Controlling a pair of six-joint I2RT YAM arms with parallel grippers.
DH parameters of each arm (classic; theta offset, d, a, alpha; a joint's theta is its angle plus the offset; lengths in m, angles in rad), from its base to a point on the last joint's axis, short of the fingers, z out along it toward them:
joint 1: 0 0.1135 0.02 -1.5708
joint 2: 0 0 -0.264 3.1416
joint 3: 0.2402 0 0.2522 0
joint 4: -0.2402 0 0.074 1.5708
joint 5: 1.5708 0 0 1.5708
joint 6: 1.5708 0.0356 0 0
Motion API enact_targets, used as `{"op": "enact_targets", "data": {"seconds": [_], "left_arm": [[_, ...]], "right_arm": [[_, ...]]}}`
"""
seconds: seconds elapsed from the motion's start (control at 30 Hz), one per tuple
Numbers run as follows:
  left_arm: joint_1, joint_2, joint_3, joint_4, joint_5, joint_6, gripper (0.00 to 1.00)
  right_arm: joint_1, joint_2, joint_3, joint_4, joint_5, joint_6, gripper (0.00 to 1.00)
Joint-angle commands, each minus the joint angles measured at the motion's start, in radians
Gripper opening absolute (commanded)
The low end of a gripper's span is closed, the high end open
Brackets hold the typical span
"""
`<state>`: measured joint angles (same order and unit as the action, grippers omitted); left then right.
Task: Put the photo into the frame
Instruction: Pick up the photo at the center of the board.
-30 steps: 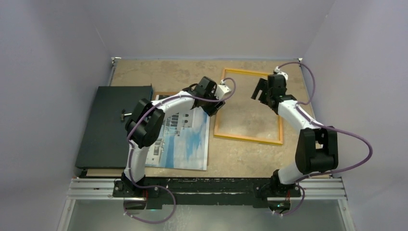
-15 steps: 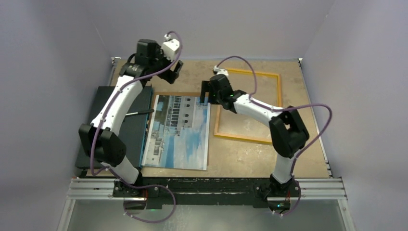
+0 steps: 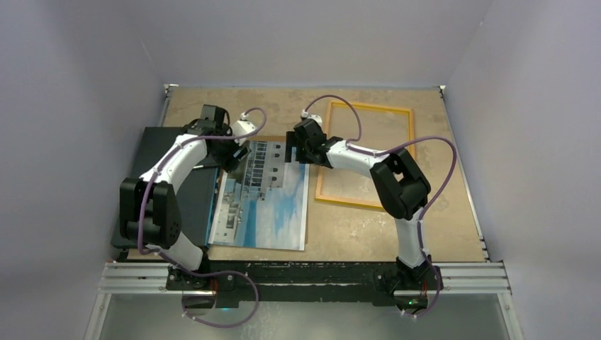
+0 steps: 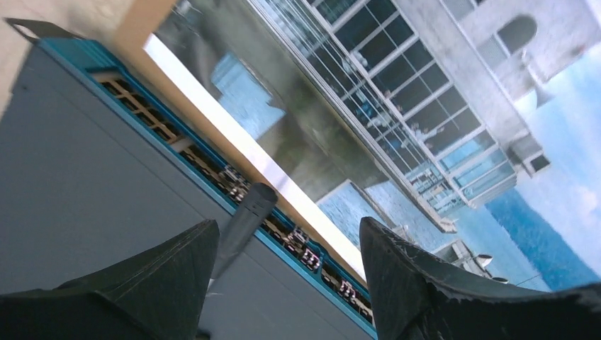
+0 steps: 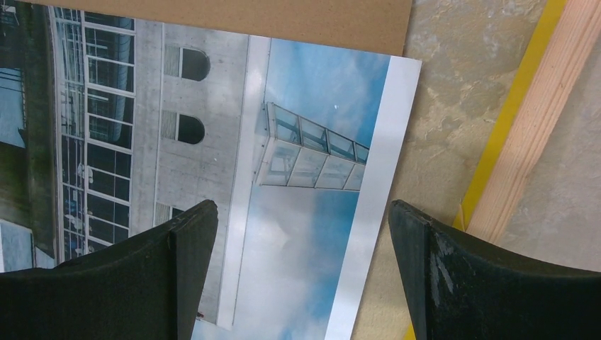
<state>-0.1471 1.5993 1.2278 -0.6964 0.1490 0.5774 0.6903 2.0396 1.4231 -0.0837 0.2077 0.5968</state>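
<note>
Right gripper (image 5: 301, 209) wide open, empty, above photo (image 5: 305, 106) corner; frame (image 5: 528, 134) to its right. Left gripper (image 4: 289, 225) open, empty too.

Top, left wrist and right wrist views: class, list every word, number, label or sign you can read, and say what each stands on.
No readable text in any view.
photo: building and sky only, no lettering shows.
frame: plain yellow-orange bars, no label shows.
black panel: small marks along its teal edge in the left wrist view, too blurred to read.
</note>
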Motion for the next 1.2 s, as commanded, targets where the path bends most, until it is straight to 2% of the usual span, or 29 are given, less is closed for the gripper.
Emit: {"op": "enact_targets", "data": {"seconds": [0.0, 0.23, 0.47, 0.67, 0.97, 1.17], "left_arm": [[-0.003, -0.061, -0.082, 0.076, -0.014, 0.114, 0.71], [-0.005, -0.071, -0.225, 0.197, -0.078, 0.192, 0.7], [-0.049, -0.052, -0.307, 0.309, -0.092, 0.155, 0.64], [-0.124, -0.013, -0.332, 0.358, -0.129, 0.113, 0.59], [-0.176, -0.055, -0.339, 0.386, -0.183, 0.135, 0.56], [-0.177, -0.025, -0.375, 0.423, -0.219, 0.164, 0.54]], "right_arm": [[-0.003, -0.024, -0.008, -0.014, -0.011, 0.02, 0.92], [-0.017, 0.002, -0.03, -0.007, -0.002, 0.024, 0.93], [-0.046, 0.009, -0.028, 0.038, -0.034, 0.036, 0.94], [-0.105, 0.019, -0.037, 0.134, -0.164, 0.059, 0.94], [-0.108, 0.054, 0.005, 0.151, -0.205, 0.058, 0.89], [-0.11, 0.086, 0.021, 0.154, -0.226, 0.063, 0.87]]}}
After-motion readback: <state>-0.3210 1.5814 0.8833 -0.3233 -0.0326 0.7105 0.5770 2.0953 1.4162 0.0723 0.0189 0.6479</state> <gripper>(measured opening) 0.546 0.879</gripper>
